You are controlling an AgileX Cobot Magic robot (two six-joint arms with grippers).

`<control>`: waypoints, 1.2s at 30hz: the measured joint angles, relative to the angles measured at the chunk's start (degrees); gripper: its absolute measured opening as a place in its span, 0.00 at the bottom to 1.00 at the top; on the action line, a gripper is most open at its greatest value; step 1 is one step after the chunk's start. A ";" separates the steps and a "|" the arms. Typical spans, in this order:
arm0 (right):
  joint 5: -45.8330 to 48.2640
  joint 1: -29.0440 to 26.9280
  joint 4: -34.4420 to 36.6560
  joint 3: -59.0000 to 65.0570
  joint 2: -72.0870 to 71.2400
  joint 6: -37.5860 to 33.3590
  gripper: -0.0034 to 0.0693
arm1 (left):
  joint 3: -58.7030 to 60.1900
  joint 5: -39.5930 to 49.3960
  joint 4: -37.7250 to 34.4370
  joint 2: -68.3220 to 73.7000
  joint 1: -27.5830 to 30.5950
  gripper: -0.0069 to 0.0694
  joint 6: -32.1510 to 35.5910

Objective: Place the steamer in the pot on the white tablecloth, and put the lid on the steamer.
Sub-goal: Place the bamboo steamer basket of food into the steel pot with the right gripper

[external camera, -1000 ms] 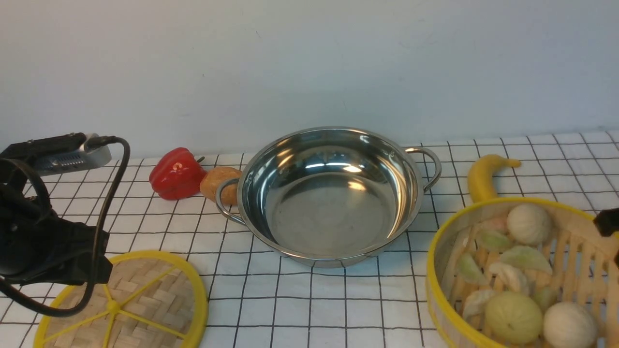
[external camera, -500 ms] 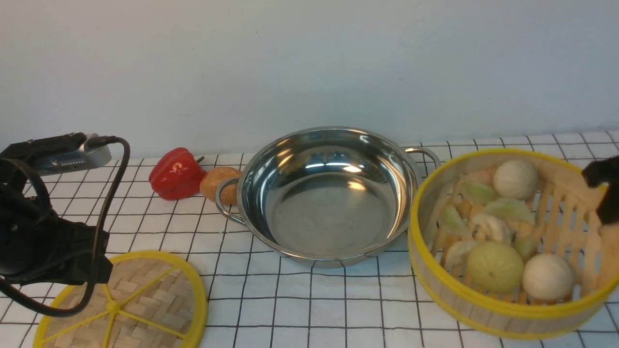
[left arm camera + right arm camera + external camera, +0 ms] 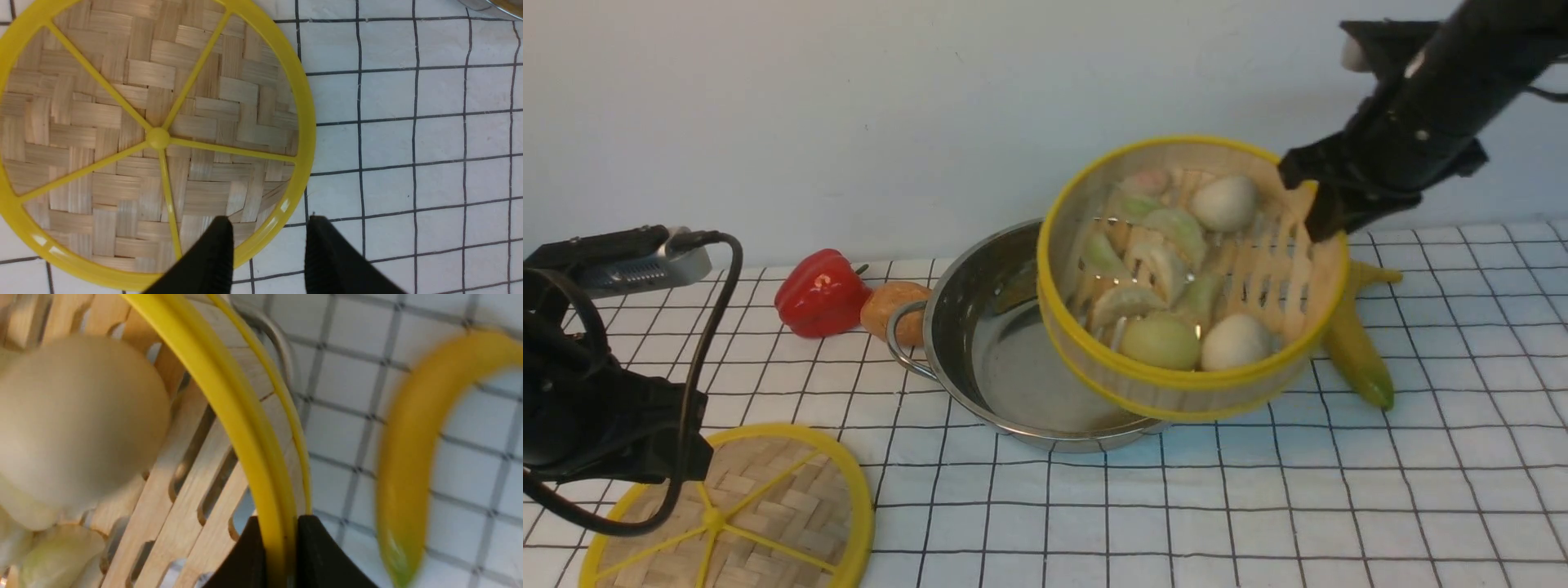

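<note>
White tablecloth (image 3: 1258,506) carries the pot (image 3: 992,359); right pincer (image 3: 277,524) clenches the steamer (image 3: 1188,282) tilted above it: next, level and lower. Left pincer (image 3: 269,241) gapes over the lid (image 3: 122,122).

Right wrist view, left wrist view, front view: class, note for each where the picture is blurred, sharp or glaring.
Right wrist view: the banana is smeared, the white tablecloth soft, the bun out of focus. Left wrist view: crisp weave on the lid, small glints on its rim. Front view: sharp, with dull reflections inside the pot.
</note>
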 joint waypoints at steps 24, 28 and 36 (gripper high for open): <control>0.19 5.55 2.68 -16.65 19.39 1.58 0.17 | 0.00 0.25 0.00 0.00 0.00 0.41 0.00; 0.12 5.55 1.67 -16.86 20.26 1.70 0.17 | 0.00 0.25 0.00 0.00 0.00 0.41 0.00; -0.21 5.55 1.62 -17.08 22.02 1.89 0.17 | 0.00 0.31 0.00 0.00 0.00 0.41 -0.04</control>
